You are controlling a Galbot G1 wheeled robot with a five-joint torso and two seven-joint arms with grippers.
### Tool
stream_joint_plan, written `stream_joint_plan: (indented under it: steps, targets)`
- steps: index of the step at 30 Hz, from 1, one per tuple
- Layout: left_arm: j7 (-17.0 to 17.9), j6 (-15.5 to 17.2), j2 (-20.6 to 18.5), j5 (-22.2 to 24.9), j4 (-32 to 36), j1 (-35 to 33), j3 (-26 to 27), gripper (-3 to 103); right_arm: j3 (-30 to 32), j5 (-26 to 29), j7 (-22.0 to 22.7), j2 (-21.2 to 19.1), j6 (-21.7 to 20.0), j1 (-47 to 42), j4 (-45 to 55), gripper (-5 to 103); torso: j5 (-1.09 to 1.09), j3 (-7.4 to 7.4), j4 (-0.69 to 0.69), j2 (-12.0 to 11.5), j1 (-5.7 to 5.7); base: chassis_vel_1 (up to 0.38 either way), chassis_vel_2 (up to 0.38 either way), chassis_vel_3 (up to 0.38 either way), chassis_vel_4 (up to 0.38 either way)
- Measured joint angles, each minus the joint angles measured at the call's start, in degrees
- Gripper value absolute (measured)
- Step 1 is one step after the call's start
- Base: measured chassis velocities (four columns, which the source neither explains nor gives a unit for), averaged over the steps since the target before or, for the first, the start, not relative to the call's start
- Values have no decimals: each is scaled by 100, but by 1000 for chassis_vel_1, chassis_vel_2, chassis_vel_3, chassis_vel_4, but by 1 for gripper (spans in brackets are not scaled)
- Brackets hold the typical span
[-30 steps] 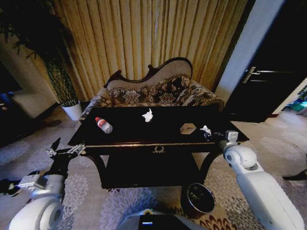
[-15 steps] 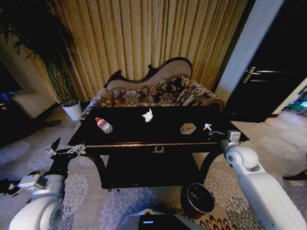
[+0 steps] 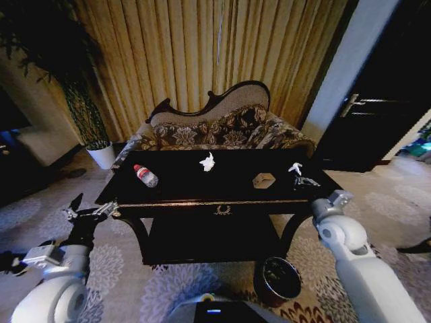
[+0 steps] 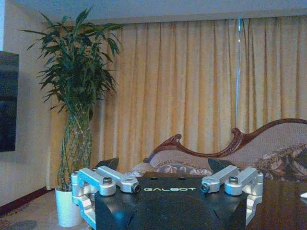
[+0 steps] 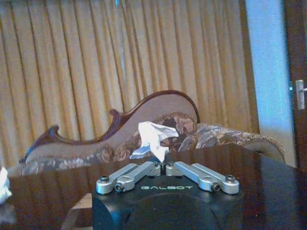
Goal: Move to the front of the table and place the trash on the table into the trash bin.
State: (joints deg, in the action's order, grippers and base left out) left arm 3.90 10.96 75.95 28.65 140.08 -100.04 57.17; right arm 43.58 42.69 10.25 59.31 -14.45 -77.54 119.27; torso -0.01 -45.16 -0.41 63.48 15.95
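The dark glossy table (image 3: 222, 202) stands right in front of me. On it lie a clear bottle with a red cap (image 3: 145, 175) at the left and a crumpled white tissue (image 3: 208, 162) near the back middle. My right gripper (image 3: 299, 176) hovers over the table's right end, shut on a small white wrapper scrap (image 3: 295, 168). In the right wrist view the scrap (image 5: 152, 139) sticks up from the shut gripper (image 5: 160, 162). The reddish-brown trash bin (image 3: 277, 279) stands on the carpet below the table's front right. My left gripper (image 3: 91, 214) (image 4: 163, 165) waits open off the table's left corner.
A tan hexagonal object (image 3: 264, 180) lies on the table just left of the right gripper. A carved floral sofa (image 3: 215, 131) stands behind the table, a white plant pot (image 3: 102, 155) at the back left, and a dark door (image 3: 377, 101) at the right.
My right gripper has risen from the table's right end with the white scrap in it and shifted slightly back. The left arm has stayed where it was.
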Motion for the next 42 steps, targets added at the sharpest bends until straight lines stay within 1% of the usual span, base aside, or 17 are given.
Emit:
stream_joint_plan:
  steps: [3,8,12,20,32,42]
  targets:
    - [0,-11,12,172,1,8,44,100,1,-289,16,202,173,-134,134,0,0,0,0,0,0,0,0,0,0]
    - [-37,-16,-11,238,27,41,62,100,10,-458,-21,251,287,-294,221,0,1,0,0,0,0,0,0,0,0]
    - [-126,-39,-27,261,29,56,62,100,68,-547,-202,210,296,-513,320,0,0,0,0,0,0,0,0,0,0]
    - [-239,-48,-11,263,40,43,30,100,56,-550,-386,112,292,-733,551,0,0,0,0,0,0,0,0,0,0]
    - [-288,-61,-16,263,86,21,28,100,43,-554,-384,121,219,-785,636,0,0,-1,1,0,1,5,-4,-3,5]
    - [-285,-65,-7,260,109,-7,54,100,55,-600,-360,159,217,-832,627,0,0,0,0,0,0,131,-116,-140,128]
